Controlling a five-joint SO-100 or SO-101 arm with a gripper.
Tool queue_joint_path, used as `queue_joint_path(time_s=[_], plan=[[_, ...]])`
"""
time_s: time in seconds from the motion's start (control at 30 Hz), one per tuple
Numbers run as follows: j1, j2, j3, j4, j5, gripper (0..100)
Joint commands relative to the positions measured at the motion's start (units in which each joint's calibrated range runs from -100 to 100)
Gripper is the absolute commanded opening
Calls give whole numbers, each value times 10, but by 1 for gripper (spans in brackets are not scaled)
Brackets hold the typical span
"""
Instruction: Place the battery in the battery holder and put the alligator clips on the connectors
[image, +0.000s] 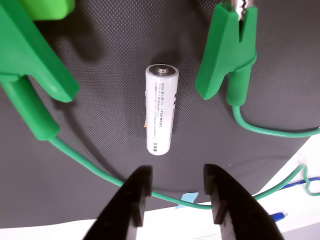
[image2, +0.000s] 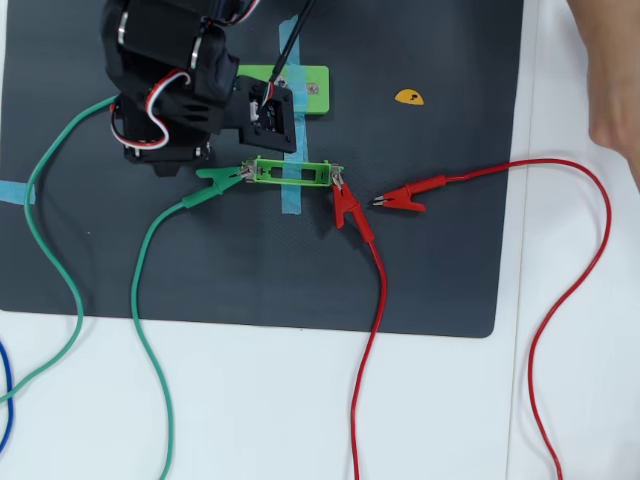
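In the wrist view the white-and-silver battery (image: 161, 110) lies on the dark mat between two green alligator clips (image: 35, 60) (image: 227, 55). My gripper (image: 177, 174) is open just short of the battery's near end, touching nothing. The overhead view has the arm (image2: 190, 80) covering the battery and the gripper. There the green battery holder (image2: 292, 172) is an empty frame, with a green clip (image2: 220, 178) at its left end and a red clip (image2: 347, 208) at its right end. A second red clip (image2: 405, 195) lies loose to the right.
A wider green plate (image2: 300, 85) lies behind the holder. A small orange piece (image2: 408, 97) sits on the mat (image2: 450, 280). Green and red wires trail onto the white table. A person's hand (image2: 615, 70) is at the top right. Blue tape (image: 187, 197) marks the mat's edge.
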Motion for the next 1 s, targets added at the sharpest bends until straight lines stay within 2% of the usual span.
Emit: queue_joint_path(time_s=[0.0,0.3,0.77,0.97], plan=[[-6,9,-26,3,3,9],[-31,18,-35,39,3,9],[-13,53,-52,37,15,9],[-11,53,-50,30,20,13]])
